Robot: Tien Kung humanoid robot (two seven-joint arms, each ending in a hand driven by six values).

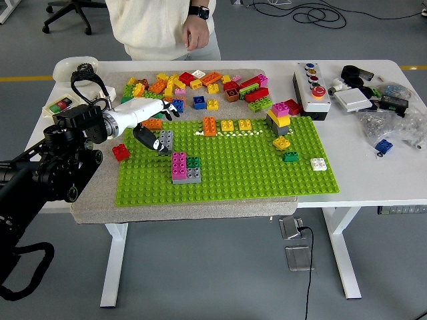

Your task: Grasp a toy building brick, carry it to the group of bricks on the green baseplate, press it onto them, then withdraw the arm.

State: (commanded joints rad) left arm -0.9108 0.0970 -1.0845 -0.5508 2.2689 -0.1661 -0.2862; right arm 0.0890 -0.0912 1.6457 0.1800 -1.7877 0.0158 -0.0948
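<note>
The left hand (148, 127) covers part of the orange brick (153, 124) under it, and it is open, with no grip on the grey brick (166, 141) beside it. Beyond the hand, the person (170, 27) is cut off at the top edge.

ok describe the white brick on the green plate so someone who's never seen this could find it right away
Start at the green baseplate in the middle of the table and go to its right edge. About halfway along that edge lies a small white brick, alone, just right of a dark green one. It is the only white brick on the plate.
</note>
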